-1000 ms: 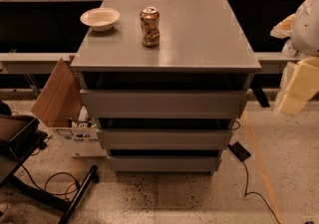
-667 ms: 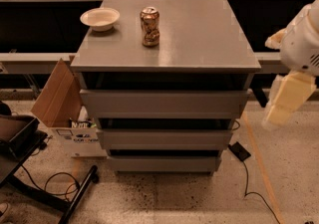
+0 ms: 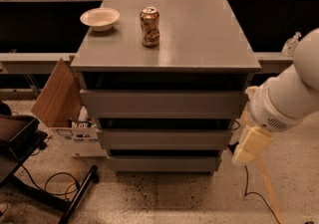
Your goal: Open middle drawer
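Low at right, at the end of a bulky white robot arm (image 3: 291,96): cream-coloured plastic gripper (image 3: 251,146), tilted down and leftward, just beside the right end of the middle drawer, about level with its lower edge. Open; cannot tell whether touching the cabinet. Next inward: plain grey handleless middle drawer (image 3: 164,139), second of three stacked in a grey flat-topped cabinet (image 3: 204,34). Flat front panel facing the camera, long axis level, running left to right. Above it, broader-looking grey top drawer (image 3: 162,103); below it, narrower-looking grey bottom drawer (image 3: 163,164), with dark gaps between all three. On the cabinet top, toward the back left: shallow cream bowl (image 3: 99,18), and to its right, apart from it, upright dented copper-coloured drink can (image 3: 149,27). Leaning at the cabinet's left side: open brown cardboard box (image 3: 57,93). Further left, black stand (image 3: 15,141). On the speckled floor below the gripper, thin black cable (image 3: 256,195). Behind at right, small clear bottle (image 3: 290,45) on a grey ledge.
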Available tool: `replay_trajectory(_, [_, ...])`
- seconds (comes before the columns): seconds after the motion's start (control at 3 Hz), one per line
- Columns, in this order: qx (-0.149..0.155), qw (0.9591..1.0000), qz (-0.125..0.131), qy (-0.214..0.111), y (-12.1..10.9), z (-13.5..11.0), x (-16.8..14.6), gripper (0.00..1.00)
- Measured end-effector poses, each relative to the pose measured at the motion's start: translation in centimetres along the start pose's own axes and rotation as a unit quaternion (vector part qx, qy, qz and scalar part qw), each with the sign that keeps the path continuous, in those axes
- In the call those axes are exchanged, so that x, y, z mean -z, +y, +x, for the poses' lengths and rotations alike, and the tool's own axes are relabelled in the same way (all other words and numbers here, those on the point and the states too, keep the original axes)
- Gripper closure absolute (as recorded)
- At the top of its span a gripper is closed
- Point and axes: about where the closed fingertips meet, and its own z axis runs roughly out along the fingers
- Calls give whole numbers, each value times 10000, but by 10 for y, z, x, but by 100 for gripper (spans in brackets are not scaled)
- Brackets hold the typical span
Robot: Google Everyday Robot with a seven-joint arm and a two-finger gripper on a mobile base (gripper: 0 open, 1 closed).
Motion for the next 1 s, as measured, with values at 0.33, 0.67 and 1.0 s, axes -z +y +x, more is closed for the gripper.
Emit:
replay_trajectory(0.33, [-99, 9997, 9, -238, 12, 9, -59, 0])
replay_trajectory(0.67, [-105, 9990, 100, -420, 12, 7, -112, 0])
replay_trajectory(1.0, [-223, 9987, -59, -461, 3, -4, -152, 0])
